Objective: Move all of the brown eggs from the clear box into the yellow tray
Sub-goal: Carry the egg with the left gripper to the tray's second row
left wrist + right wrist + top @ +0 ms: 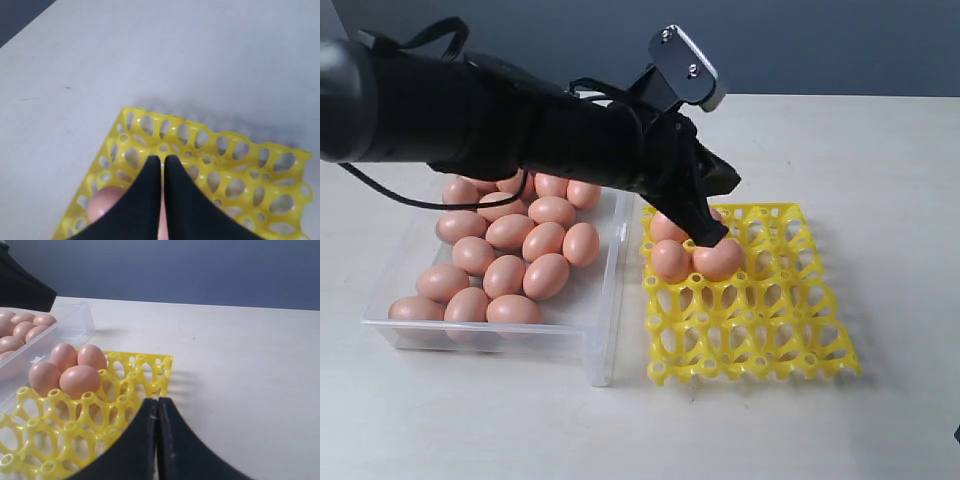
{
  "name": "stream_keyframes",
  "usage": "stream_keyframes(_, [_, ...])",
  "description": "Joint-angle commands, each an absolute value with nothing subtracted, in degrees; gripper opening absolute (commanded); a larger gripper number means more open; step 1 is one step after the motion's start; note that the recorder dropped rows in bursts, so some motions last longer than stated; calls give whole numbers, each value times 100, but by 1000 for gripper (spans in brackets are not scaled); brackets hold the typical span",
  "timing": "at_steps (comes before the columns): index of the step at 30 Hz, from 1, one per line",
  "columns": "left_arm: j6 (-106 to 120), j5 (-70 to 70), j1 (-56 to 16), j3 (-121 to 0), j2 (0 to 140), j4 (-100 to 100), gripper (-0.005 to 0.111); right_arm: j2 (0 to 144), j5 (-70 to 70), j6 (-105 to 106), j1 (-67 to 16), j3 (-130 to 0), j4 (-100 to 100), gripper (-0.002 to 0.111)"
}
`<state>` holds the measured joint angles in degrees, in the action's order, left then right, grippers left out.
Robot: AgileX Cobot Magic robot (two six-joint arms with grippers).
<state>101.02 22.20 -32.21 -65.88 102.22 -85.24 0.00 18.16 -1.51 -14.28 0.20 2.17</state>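
Observation:
The clear box [603, 330] on the left holds many brown eggs [510, 232]. To its right lies the yellow tray [770, 330], with several eggs [670, 262] clustered in its cups nearest the box. My left gripper [710, 236] reaches across over that cluster, its tips well above the eggs [720, 260]. In the left wrist view this gripper [162, 161] is shut and holds nothing, with the tray [240, 165] and an egg [105, 205] below it. My right gripper [158, 401] is shut and empty, well above the table, apart from the eggs [80, 381].
The bulky black left arm [470, 110] spans over the far part of the box. A pale tabletop [840, 150] surrounds the box and tray. In the right wrist view the box's wall [75, 325] stands beside the tray.

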Motion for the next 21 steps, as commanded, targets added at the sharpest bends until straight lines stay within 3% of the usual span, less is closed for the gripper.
stream_keyframes(1, [7682,2618,-3451,-7007,10191,-5921,0,0,1747,-149,-1437,0,207,1])
stream_keyframes(6, [3795,3461,-3851,-7957,10614,-1695,0,0,1747,-149,-1437,0,207,1])
stream_keyframes(12, [4174,4046,-4131,-8938,11305,-1709,3,0,1747,-149,-1437,0,207,1])
stream_keyframes(14, [4173,4062,-4229,-9177,11460,-1734,13,0,1747,-149,-1437,0,207,1])
stream_keyframes(18, [3512,4295,-4325,-9624,11767,-1405,49,0,1747,-149,-1437,0,207,1])
stream_keyframes(21, [2594,4645,-4416,-10006,12086,-569,54,0,1747,-149,-1437,0,207,1])
